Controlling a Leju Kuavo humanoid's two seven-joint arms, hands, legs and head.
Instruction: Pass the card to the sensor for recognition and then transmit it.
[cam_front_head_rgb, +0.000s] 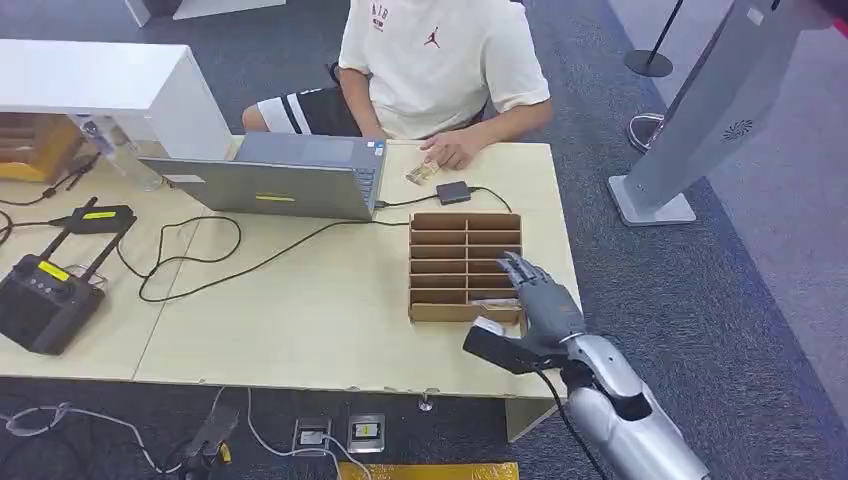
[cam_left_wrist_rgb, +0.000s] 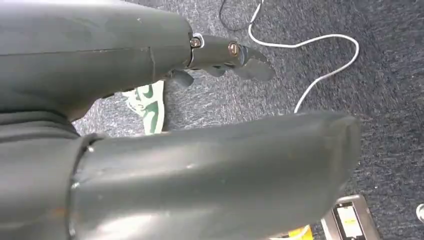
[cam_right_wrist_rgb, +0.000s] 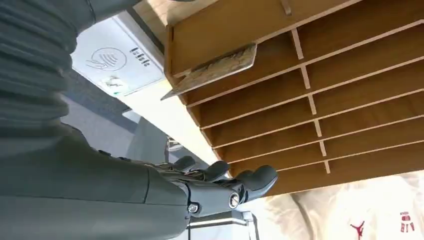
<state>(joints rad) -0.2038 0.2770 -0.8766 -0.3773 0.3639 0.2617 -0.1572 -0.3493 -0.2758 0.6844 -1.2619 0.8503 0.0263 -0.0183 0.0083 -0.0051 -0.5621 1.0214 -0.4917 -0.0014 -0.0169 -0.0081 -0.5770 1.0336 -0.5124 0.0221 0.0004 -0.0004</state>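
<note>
Right hand (cam_front_head_rgb: 535, 295) hovers over the near right corner of the slotted wooden rack (cam_front_head_rgb: 450, 240), fingers extended and apart, holding nothing; in the right wrist view the fingers (cam_right_wrist_rgb: 250, 180) sit clear of the rack's dividers. One card (cam_right_wrist_rgb: 217, 70) rests tilted in the rack's nearest row, at 12 o'clock from the sensor (cam_front_head_rgb: 492, 340), a flat black and white reader lying on the bench (cam_front_head_rgb: 300, 320) against the rack's front edge. Left hand (cam_left_wrist_rgb: 225, 55) hangs over grey carpet, fingers loosely curled, nothing in them; whether fully closed, cannot tell. A seated person (cam_front_head_rgb: 440, 60) at 12 o'clock rests a hand (cam_front_head_rgb: 450, 150) beside a second card (cam_front_head_rgb: 422, 172); laptop (cam_front_head_rgb: 270, 180) at 10 o'clock from the rack.
</note>
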